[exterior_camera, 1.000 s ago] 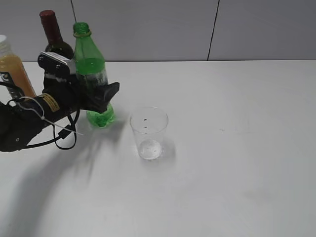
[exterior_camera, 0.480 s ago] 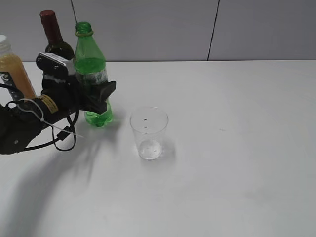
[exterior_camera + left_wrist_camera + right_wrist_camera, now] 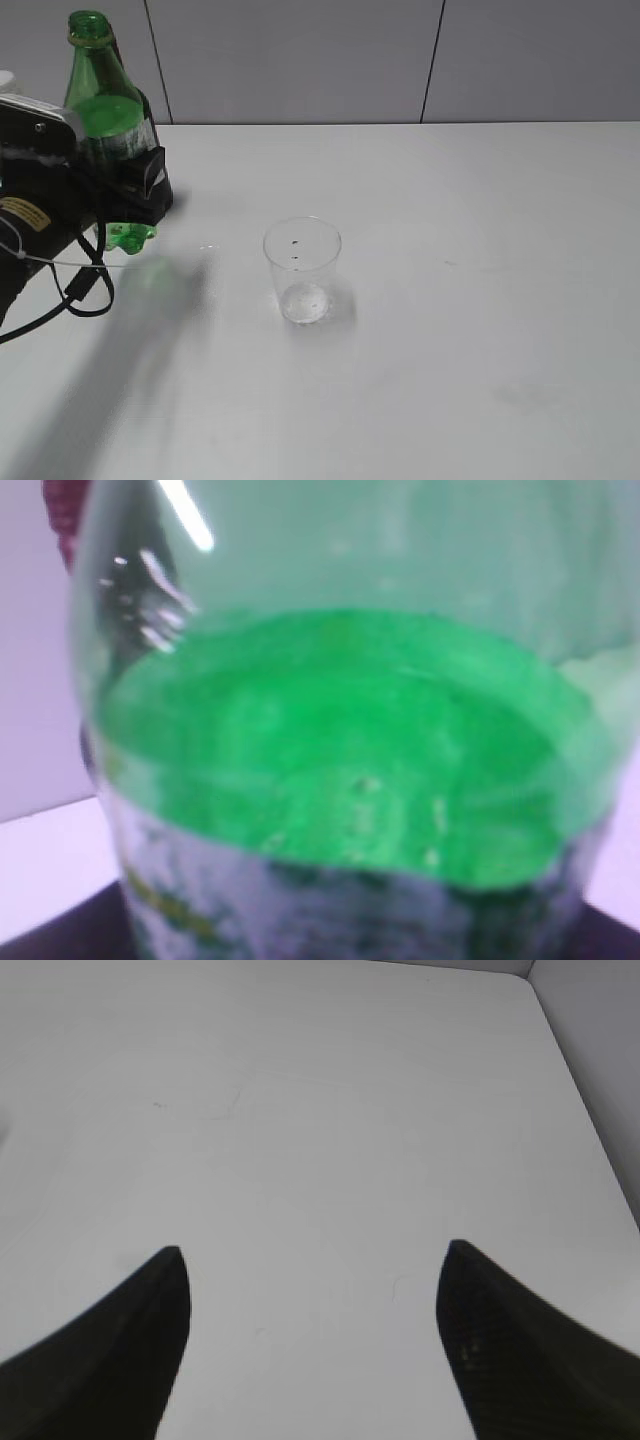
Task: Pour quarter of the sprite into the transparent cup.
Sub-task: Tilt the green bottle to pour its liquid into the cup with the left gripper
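Holding the sprite [image 3: 108, 130] in my left gripper [image 3: 125, 185], I see the green bottle up off the white table [image 3: 480, 300], its shadow on the table below, near the left edge and about upright. The jaws are closed around its middle. The transparent cup [image 3: 301, 270] stands alone near the middle, well apart from the bottle. My right gripper [image 3: 310, 1340] is wide open over bare table, holding nothing.

left arm [image 3: 50, 200]: black | white plate | yellow label | black cable
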